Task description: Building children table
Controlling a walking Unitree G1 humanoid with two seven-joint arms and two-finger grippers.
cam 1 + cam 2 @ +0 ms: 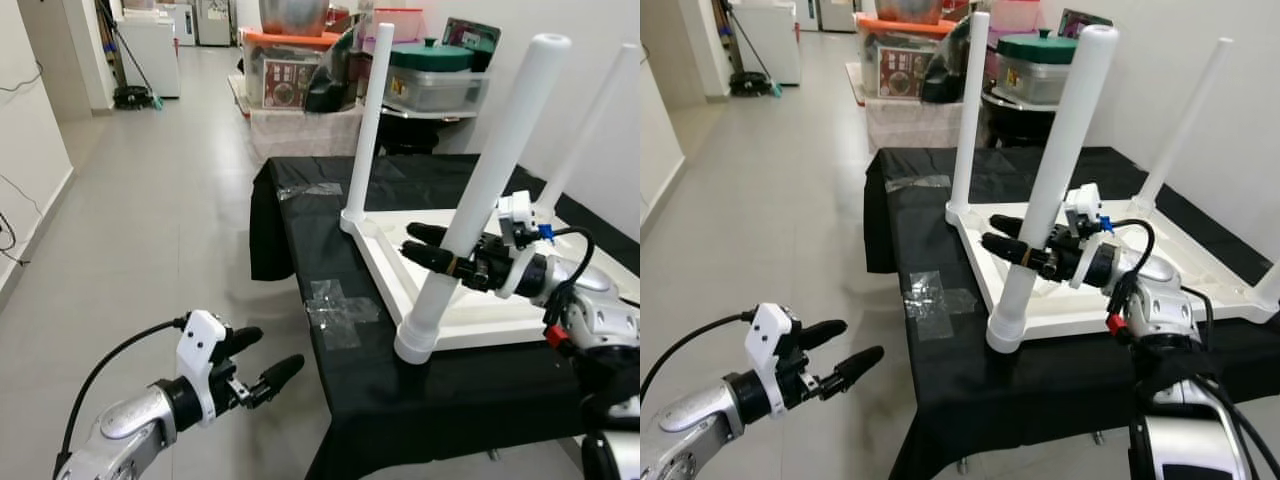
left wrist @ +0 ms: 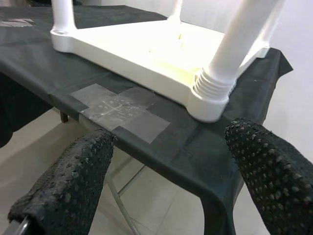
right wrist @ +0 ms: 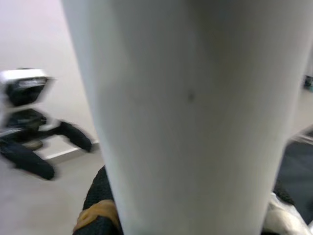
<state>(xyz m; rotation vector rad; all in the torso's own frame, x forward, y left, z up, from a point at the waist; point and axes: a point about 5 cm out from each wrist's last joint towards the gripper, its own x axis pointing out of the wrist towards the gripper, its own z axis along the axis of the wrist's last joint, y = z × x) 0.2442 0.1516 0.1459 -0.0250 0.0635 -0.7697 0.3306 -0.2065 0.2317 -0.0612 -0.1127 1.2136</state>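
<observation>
Legs up, the white children's table [image 1: 480,300] lies inverted on the black-draped bench [image 1: 330,215], right of centre in the head view. Your right tool [image 1: 432,250] has its fingers around the nearest leg [image 1: 480,190], about halfway up the shaft, closed on it. Your left tool [image 1: 255,365] hangs spread and empty at lower left, off the bench edge. Judgement: hollow plastic, light, stiff, smooth and likely slippery; the leg looks screwed into its ribbed collar [image 2: 211,88]. Grip low near that collar for turning; high up it may flex or tip the top.
</observation>
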